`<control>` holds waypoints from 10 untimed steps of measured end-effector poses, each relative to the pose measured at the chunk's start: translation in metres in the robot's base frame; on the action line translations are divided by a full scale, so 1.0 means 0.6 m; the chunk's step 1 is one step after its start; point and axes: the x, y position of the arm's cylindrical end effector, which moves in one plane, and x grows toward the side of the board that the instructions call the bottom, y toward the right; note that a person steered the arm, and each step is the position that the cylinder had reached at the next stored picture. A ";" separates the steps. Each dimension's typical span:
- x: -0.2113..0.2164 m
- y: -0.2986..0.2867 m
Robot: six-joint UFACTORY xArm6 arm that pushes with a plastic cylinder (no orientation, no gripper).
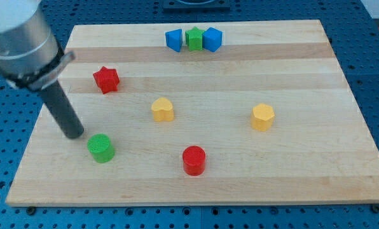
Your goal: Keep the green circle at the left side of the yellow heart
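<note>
Tip (74,133) down on the pale wooden board (291,184), toward the view's left edge, just up and to the left of the green circular block (101,148); near it, contact not possible to confirm. No fingers or jaws here to be apart or together, only a straight dark rod (61,109) ending bluntly at the tip. Rod tilted, leaning up and to the view's left from the tip, running into a grey cylindrical arm housing (19,38) that fills the view's top left corner.

Green circular block low on the board's left part, lying down and to the left of the yellow heart-shaped block (163,109), well apart from it. Yellow heart-shaped block near the board's middle, slightly left of centre.

Red star-shaped block (106,79) up from the tip and to its right, near the rod's upper stretch but clear of it. Red circular block (194,159) toward the view's bottom, right of the green circular block and below the heart. Yellow hexagonal block (262,117) on the right half, level with the heart.

Along the view's top edge, three blocks in a tight row: blue block (173,40) of unclear shape, green star-shaped block (193,38) in the middle, second blue block (212,39) on the right, apparently touching. Blue pegged surface (377,76) around the board.
</note>
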 end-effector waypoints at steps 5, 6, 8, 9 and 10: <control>0.087 0.069; 0.059 0.080; 0.000 0.093; -0.018 0.125; -0.048 0.138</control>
